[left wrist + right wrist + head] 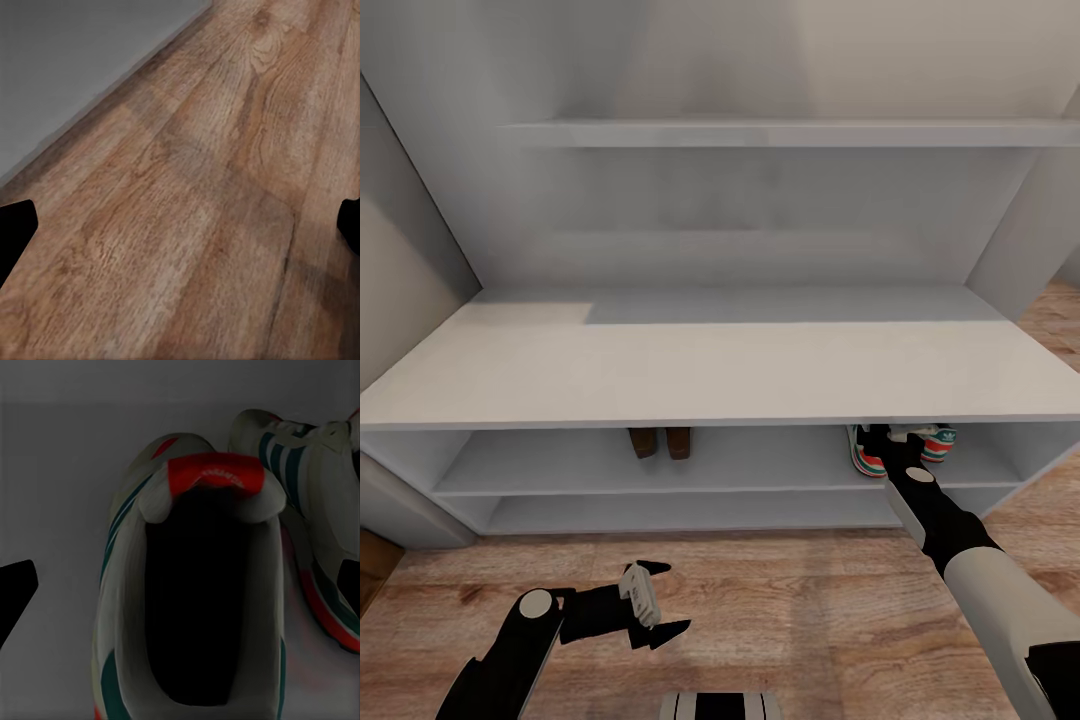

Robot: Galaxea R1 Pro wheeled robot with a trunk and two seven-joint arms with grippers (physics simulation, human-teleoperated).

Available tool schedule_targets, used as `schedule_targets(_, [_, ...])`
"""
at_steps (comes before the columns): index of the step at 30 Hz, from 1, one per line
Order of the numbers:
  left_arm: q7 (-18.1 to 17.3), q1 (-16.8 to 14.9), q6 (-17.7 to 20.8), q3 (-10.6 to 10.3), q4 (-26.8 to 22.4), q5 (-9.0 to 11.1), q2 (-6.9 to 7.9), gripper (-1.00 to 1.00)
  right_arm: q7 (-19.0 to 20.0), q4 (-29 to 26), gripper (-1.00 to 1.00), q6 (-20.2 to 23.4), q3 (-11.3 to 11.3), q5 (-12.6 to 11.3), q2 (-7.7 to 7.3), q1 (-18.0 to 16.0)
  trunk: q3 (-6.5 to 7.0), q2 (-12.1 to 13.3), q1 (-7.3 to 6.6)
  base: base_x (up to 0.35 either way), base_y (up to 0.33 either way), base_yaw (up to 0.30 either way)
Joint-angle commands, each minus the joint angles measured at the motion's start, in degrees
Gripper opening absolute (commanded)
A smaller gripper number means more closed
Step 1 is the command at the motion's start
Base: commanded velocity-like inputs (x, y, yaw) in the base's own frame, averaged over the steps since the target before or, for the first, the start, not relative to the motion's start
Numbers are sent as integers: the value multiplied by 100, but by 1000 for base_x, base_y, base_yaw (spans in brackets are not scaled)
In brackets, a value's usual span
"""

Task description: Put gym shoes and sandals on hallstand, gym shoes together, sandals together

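Note:
The light-grey hallstand (710,370) stands before me, and both pairs are in its upper compartment. The two brown sandals (658,441) lie side by side near the middle. The two gym shoes sit together at the right: one (867,455) with its red heel toward me and the other (937,441) just to its right. My right gripper (882,440) reaches into that compartment and is open, its fingertips (16,598) spread wide around the nearer gym shoe (210,577), with the second shoe (315,487) beside it. My left gripper (652,606) hangs open over the corridor floor (760,590).
A thin floating wall shelf (790,133) hangs above the hallstand. The lower compartment (690,512) is shallow and light grey. In the left wrist view, wood planks (210,210) run along a grey wall base (67,67). A brown object's corner (372,565) sits at the far left.

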Motion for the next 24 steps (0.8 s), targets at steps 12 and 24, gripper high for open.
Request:
schedule_targets(12, [227,0,-19,-12,37,6,0,100,1,0,100,0,-1,0,0,4,0,0,0,-94,0,0])
schedule_targets(24, [275,0,-24,-11,53,20,0,100,3,-9,100,0,4,0,0,8,0,0,0,-96,0,0])
